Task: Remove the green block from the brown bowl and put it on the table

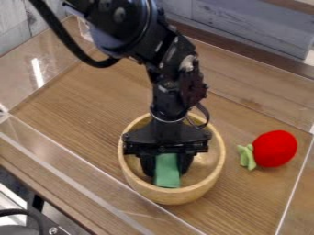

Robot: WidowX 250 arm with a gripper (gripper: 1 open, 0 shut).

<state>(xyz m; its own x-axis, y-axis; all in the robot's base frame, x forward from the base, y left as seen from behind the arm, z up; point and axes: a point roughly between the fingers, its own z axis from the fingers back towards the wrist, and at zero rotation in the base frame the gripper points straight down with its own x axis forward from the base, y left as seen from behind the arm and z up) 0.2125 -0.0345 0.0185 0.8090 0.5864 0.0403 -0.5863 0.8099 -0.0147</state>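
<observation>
Inside the brown bowl (172, 179), near the front of the table (86, 115), the black gripper (167, 165) points straight down with its jaws clenched on the upper end of the green block (168, 171), which lies along the bowl's hollow with its lower end toward the near rim. No brand, label or writing is legible on any surface. A red strawberry toy (273, 148) with a green leaf lies on the tabletop to the right of the bowl, apart from it, and clear acrylic walls (55, 151) border the tabletop, while the arm hides the bowl's far rim.
</observation>
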